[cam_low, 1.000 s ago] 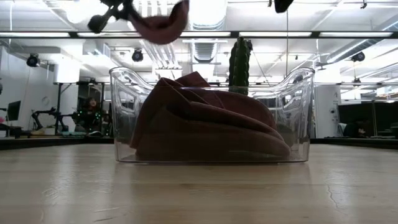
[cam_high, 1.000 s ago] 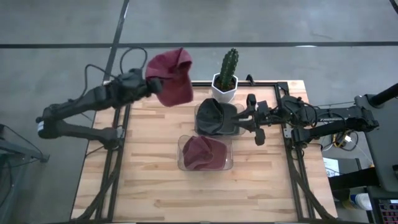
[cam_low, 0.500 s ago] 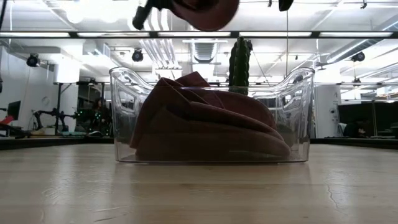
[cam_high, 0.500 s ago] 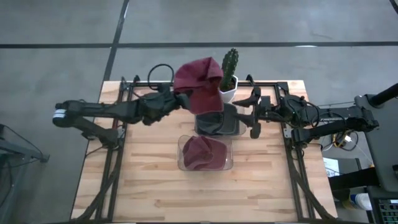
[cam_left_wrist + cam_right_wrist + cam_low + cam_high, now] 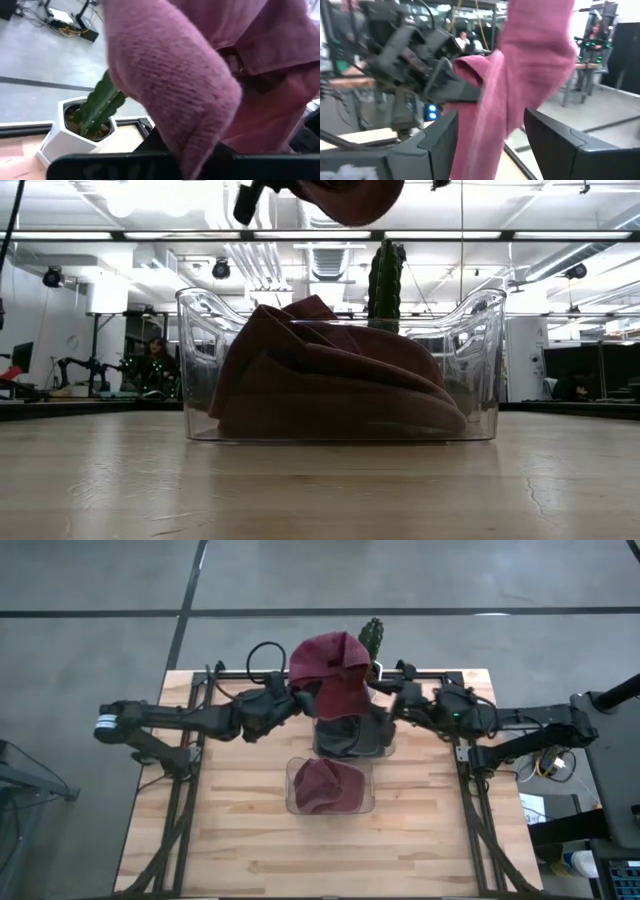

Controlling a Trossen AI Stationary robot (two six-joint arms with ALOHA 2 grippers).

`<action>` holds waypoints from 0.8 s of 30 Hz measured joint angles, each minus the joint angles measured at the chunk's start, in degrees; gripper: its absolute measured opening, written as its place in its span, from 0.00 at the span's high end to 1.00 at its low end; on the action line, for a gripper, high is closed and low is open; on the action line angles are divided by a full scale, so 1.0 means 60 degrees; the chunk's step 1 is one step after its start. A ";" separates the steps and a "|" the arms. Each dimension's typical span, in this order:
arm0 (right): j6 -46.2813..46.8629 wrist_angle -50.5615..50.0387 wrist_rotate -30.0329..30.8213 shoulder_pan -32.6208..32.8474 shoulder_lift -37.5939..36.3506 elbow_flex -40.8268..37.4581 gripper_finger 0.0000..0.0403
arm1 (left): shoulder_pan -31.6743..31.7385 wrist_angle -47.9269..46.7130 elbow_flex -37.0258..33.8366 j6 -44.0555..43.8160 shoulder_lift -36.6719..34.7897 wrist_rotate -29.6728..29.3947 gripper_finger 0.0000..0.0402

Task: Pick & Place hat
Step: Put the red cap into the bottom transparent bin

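A maroon knit hat [image 5: 335, 675] hangs in the air from my left gripper [image 5: 296, 700], above the far clear bin [image 5: 385, 745], which holds a dark hat [image 5: 340, 730]. In the low view the maroon hat [image 5: 350, 195] shows at the top edge. My right gripper [image 5: 388, 705] is open and level. In its wrist view its fingers [image 5: 440, 142] stand on either side of the hanging hat [image 5: 520, 65] without touching it. A second maroon hat [image 5: 325, 785] lies in the near clear bin [image 5: 200, 330]. My left gripper [image 5: 452, 90] is shut on the maroon hat's side edge [image 5: 470, 67], coming level from the table's left. The hat is lifted clear and hangs slack below and beyond the fingers. In the left wrist view the cloth [image 5: 190, 75] covers the fingertips.
A cactus [image 5: 372, 635] in a white pot [image 5: 55, 137] stands at the far edge just behind the held hat. The two bins sit mid-table, one behind the other. Bare wood [image 5: 230, 830] lies to the left, right and near side.
My left arm has swung the maroon hat from over the table's far edge, left of the middle, toward the right, and the hat now hangs over the far bin beside the cactus. My right gripper has risen and moved toward the table's far side, and its open fingers now flank the cloth.
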 joint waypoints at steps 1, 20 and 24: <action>-0.0072 -0.0114 0.0119 0.0000 0.0265 0.0281 0.45 | -0.0020 0.0000 0.0004 0.0080 -0.0047 0.0014 1.00; 0.0100 -0.3896 0.1031 0.0007 0.3527 0.4754 0.67 | -0.1022 -0.1297 -0.0094 0.0700 -0.1099 -0.1247 1.00; 0.0403 -0.4029 0.1016 0.0031 0.3460 0.4784 0.81 | -0.1161 -0.1297 -0.0098 0.0908 -0.1173 -0.1267 1.00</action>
